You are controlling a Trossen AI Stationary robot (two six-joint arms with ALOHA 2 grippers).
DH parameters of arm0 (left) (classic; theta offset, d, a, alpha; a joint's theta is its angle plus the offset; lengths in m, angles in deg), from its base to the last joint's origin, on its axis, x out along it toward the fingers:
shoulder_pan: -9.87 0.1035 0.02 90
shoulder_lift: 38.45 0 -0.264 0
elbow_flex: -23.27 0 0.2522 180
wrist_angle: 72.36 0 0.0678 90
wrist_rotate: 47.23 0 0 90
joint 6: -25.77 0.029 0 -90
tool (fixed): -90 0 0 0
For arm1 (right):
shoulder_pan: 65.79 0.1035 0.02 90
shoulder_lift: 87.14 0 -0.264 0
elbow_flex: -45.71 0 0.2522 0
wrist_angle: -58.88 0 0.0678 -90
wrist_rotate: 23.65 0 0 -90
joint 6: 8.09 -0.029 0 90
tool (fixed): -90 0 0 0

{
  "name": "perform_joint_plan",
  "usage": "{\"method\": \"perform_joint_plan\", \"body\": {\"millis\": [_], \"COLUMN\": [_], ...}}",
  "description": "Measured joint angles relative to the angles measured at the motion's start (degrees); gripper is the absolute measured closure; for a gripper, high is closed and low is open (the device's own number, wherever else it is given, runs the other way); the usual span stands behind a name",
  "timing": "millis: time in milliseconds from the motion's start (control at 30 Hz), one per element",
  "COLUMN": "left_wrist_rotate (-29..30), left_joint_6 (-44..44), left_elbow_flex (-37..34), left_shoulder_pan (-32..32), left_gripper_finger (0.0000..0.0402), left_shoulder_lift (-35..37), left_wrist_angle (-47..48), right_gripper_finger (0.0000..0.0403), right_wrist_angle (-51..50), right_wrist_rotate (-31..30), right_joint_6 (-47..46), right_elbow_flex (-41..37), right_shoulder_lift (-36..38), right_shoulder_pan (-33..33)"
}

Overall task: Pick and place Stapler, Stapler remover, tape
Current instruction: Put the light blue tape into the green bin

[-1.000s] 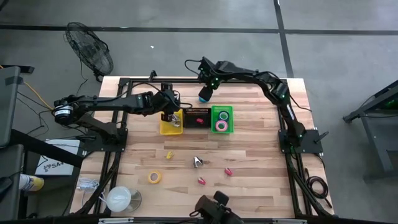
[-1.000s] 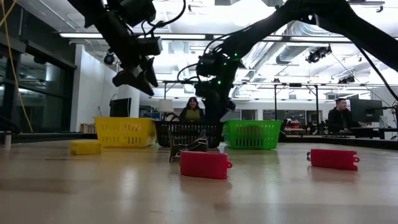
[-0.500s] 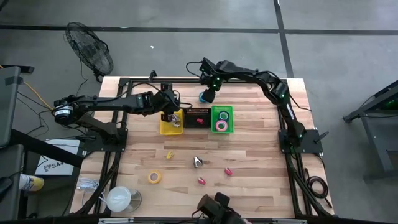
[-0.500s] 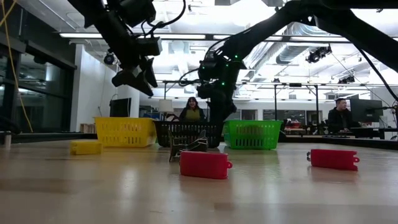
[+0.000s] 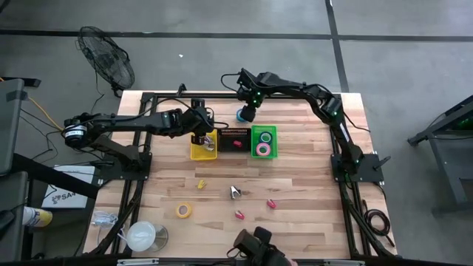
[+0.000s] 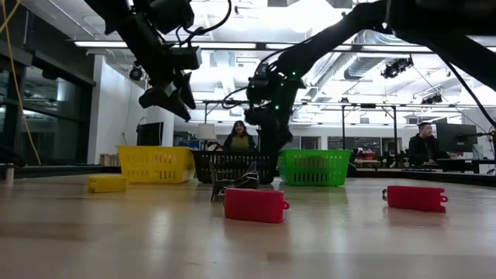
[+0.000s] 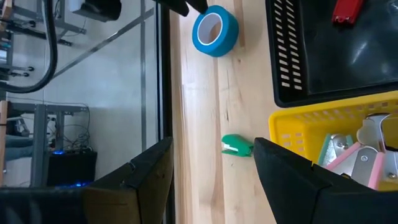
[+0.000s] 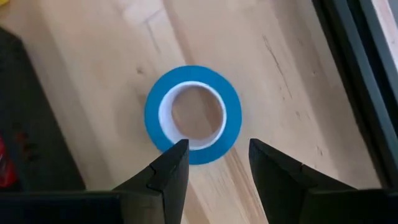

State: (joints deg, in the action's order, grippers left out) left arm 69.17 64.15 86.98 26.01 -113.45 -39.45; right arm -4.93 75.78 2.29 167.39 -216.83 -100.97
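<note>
- Two grippers have their fingers apart and empty: the left gripper waits above the yellow bin.
- Right gripper hangs over the blue tape, behind the black bin; centre one finger inside the ring before closing.

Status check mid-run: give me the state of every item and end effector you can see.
Blue tape: flat on table behind the bins, not gripped.
Right end effector: open, above blue tape.
Left end effector: open, empty, over yellow bin.
Yellow bin: holds staple removers.
Black bin: holds a red stapler.
Green bin: holds tape rolls.
Yellow tape: flat on table, unsorted.
Red stapler: on table, unsorted.
</note>
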Motion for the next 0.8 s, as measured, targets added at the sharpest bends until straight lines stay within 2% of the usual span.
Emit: {"method": "perform_joint_plan", "body": {"millis": [500,633,800], "left_wrist_rotate": [-0.3,-0.3,-0.4], "left_joint_6": [-0.1,-0.1,-0.1], "left_elbow_flex": [0.0,0.0,0.0], "left_shoulder_pan": [0.0,0.0,0.0], "left_gripper_finger": [0.0183,0.0183,0.0183], "left_shoulder_lift": [0.0,0.0,0.0], "left_wrist_angle": [0.0,0.4,0.6], "right_gripper_finger": [0.0253,0.0286,0.0357], "right_wrist_angle": [0.8,-1.3,-3.6], "right_wrist_rotate": [-0.3,-3.0,-3.7], "right_joint_6": [-5.1,-4.8,-2.4], "right_elbow_flex": [0.1,0.1,0.0], "right_shoulder_lift": [-4.2,-4.1,-4.3], "right_shoulder_pan": [-0.6,-0.6,-0.9]}}
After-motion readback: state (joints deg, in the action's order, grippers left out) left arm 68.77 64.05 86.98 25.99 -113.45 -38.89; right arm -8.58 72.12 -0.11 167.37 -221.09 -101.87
